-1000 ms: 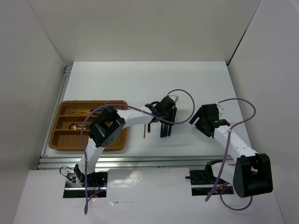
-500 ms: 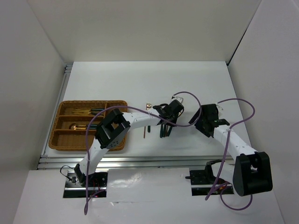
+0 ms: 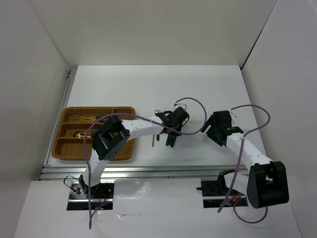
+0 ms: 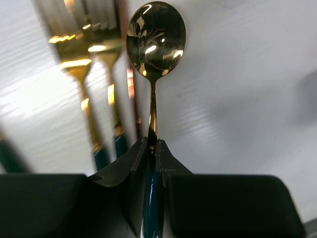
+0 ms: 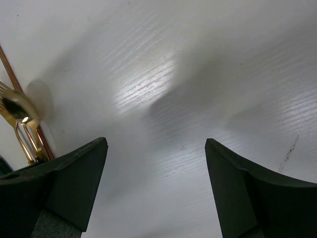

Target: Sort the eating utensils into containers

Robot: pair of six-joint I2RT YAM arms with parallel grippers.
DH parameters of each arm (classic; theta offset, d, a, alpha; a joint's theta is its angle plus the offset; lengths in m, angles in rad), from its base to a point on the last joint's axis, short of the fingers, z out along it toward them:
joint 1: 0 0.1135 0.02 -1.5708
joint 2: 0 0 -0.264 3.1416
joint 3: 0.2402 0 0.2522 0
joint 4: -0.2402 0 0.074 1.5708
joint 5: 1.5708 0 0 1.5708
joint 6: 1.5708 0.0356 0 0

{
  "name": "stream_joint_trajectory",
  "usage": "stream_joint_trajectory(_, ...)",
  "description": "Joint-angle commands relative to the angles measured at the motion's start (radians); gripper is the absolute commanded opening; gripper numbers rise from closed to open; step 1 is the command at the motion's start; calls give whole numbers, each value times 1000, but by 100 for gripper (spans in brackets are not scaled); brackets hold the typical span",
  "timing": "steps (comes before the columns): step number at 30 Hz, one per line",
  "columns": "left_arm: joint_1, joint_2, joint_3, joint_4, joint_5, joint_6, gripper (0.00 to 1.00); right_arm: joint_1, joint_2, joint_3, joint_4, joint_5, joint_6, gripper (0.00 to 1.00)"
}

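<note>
My left gripper (image 4: 152,146) is shut on the dark green handle of a gold spoon (image 4: 156,39), held a little above the white table. In the top view it (image 3: 166,119) is at mid-table, right of the wicker tray (image 3: 67,153), and the spoon's gold head (image 3: 157,112) pokes out to its right. Two gold forks (image 4: 79,69) and a thin brown stick (image 4: 132,91) lie on the table beside the spoon. More dark-handled utensils (image 3: 170,139) lie just below the gripper. My right gripper (image 5: 156,144) is open and empty over bare table, at mid-right in the top view (image 3: 214,126).
The tray holds a gold spoon (image 3: 79,134) in its middle compartment and dark-handled utensils (image 3: 96,118) in the far one. The brown stick (image 3: 152,141) lies between tray and pile. The right wrist view shows a gold utensil (image 5: 15,110) at its left edge.
My left gripper swung slightly right, then back left, closing on the spoon. The right arm has barely moved.
</note>
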Motion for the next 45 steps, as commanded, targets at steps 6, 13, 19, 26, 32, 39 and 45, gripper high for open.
stream_joint_trajectory(6, 136, -406, -239, 136, -75, -194, 17, -6, -23, -14, 11, 10, -6, 87)
stream_joint_trajectory(13, 337, -739, -615, 209, -169, -463, 17, -6, -14, -14, 29, -9, -6, 87)
stream_joint_trajectory(19, 527, -1025, -865, 97, -299, -746, 17, -6, -14, -14, 39, -27, -6, 87)
stream_joint_trajectory(26, 738, -1216, -953, -60, -379, -934, 20, -6, 16, -24, 57, -56, -15, 87)
stream_joint_trajectory(32, 834, -1179, -931, -215, -361, -1060, 21, -6, 26, -24, 66, -74, -15, 87)
stream_joint_trajectory(39, 894, -1087, -879, -216, -322, -1040, 21, -6, 17, -24, 66, -65, -25, 87)
stream_joint_trajectory(45, 957, -1055, -879, -187, -301, -989, 21, -6, 17, -24, 66, -65, -25, 87)
